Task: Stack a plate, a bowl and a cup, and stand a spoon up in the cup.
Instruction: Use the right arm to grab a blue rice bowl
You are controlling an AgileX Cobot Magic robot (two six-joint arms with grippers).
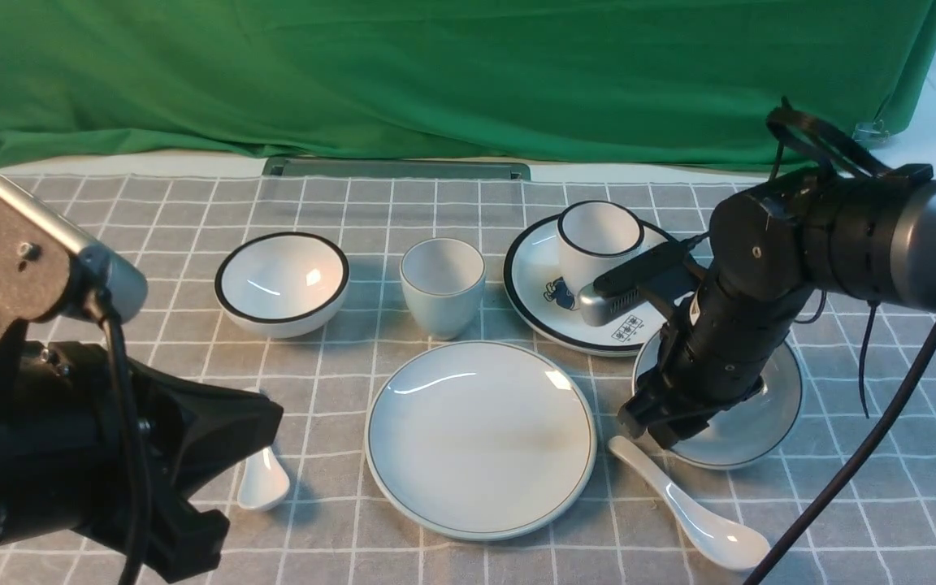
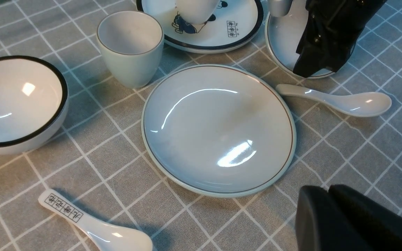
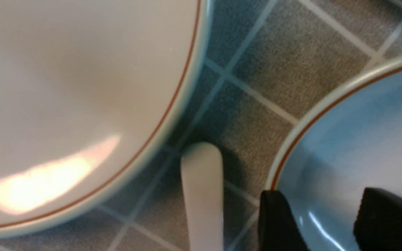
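Wide front view across the table; left wrist nearer, right wrist closest; the plate common to all.

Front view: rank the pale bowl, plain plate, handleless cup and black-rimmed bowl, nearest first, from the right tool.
1. Pale bowl, beneath the right tool.
2. Plain plate, centre.
3. Handleless cup, behind the plate.
4. Black-rimmed bowl, far left.

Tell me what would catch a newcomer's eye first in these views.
The big pale plate lies bare at the centre of the cloth. Just to its right, the right end effector hangs open at the shallow bowl's near rim, and the long white spoon lies beside it, handle tip between plate and bowl.
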